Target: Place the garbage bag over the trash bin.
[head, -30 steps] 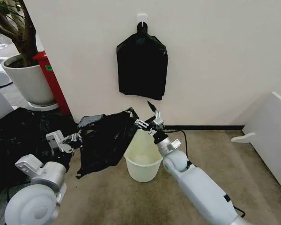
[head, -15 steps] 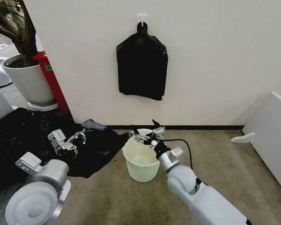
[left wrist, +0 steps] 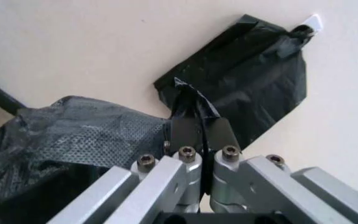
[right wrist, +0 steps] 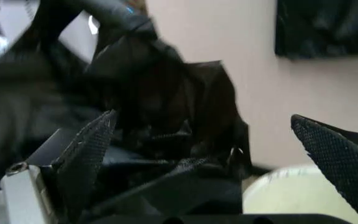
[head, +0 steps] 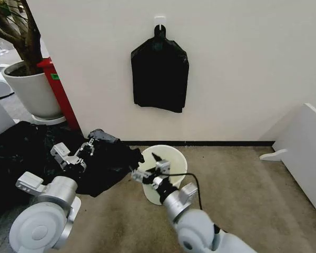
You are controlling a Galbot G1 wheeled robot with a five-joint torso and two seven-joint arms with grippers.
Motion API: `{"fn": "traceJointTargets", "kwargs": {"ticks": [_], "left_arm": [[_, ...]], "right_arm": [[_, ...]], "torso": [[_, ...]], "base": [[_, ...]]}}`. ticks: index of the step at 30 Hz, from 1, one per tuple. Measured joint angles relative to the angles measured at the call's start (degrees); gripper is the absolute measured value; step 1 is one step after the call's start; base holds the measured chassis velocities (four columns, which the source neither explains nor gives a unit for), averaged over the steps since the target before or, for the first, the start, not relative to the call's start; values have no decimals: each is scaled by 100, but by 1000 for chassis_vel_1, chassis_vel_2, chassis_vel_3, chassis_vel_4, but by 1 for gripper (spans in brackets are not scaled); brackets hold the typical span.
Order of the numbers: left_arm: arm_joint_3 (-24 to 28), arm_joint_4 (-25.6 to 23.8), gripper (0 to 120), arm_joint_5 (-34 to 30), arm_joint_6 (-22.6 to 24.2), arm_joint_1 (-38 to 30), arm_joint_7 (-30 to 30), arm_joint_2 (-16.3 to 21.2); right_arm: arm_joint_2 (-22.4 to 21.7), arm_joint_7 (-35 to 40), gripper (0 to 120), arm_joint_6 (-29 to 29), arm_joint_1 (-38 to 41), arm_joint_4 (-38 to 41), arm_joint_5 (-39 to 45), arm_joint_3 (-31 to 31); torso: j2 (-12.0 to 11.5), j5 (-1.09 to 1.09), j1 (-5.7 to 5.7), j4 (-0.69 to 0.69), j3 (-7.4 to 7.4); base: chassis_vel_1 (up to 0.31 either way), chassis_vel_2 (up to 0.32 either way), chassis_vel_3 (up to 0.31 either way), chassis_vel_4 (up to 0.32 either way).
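While your left gripper (head: 89,149) pinched the bag (head: 108,163) at the bin's (head: 171,156) nine o'clock, your right gripper (head: 150,173) hung spread; it needed to regrasp the bag's edge.

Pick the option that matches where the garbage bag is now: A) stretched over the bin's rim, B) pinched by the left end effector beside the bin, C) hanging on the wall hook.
B: the left end effector pinches the garbage bag left of the open trash bin.
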Motion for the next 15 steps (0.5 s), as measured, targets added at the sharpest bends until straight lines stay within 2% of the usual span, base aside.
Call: {"fn": "traceJointTargets", "kwargs": {"ticks": [2,3,5,7,10,15], "left_arm": [[-2,-4,0,-21,-7,-1,11,0],[-2,0,0,-63,-17,-2,34,-32],[8,17,0,-64,-19,-11,36,-60],[12,22,0,-64,-20,-16,37,-66],[27,54,0,-57,-20,-31,37,-82],[45,94,0,-40,-20,-36,37,-89]], "right_arm": [[7,-132,100,114,15,-101,-228,-2],[43,-737,100,647,83,-480,-1212,34],[70,-1072,100,949,112,-658,-1653,83],[78,-1183,100,1046,119,-702,-1760,96],[106,-1724,100,1493,138,-837,-2031,110],[158,-1801,95,1518,218,-921,-2141,43]], "torso": [[0,0,0,0,0],[0,0,0,0,0],[0,0,0,0,0],[0,0,0,0,0],[0,0,0,0,0],[0,0,0,0,0]], "base": [[0,0,0,0],[0,0,0,0],[0,0,0,0],[0,0,0,0],[0,0,0,0],[0,0,0,0]]}}
